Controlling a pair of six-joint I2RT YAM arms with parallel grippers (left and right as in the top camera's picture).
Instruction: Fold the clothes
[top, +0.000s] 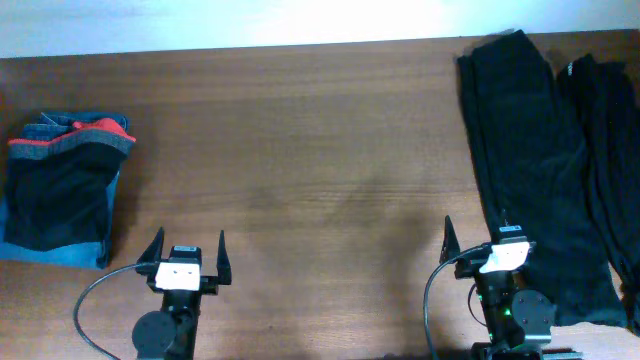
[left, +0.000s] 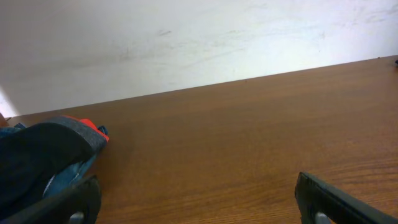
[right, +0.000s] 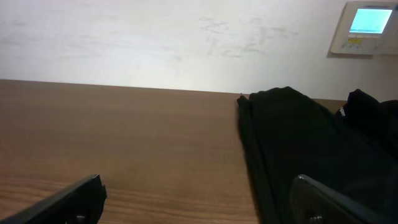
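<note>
A long black garment (top: 530, 160) lies flat along the right side of the table, with a second black garment (top: 610, 140) beside it at the far right edge. A folded stack (top: 62, 185) sits at the left: dark cloth with a red and grey band on blue denim. My left gripper (top: 188, 250) is open and empty near the front edge, right of the stack (left: 43, 155). My right gripper (top: 478, 245) is open and empty, its right finger over the black garment's (right: 298, 143) left edge.
The brown wooden table (top: 300, 150) runs to a white wall at the back. A small wall panel with a lit screen (right: 367, 25) shows in the right wrist view. Cables loop from both grippers at the front edge.
</note>
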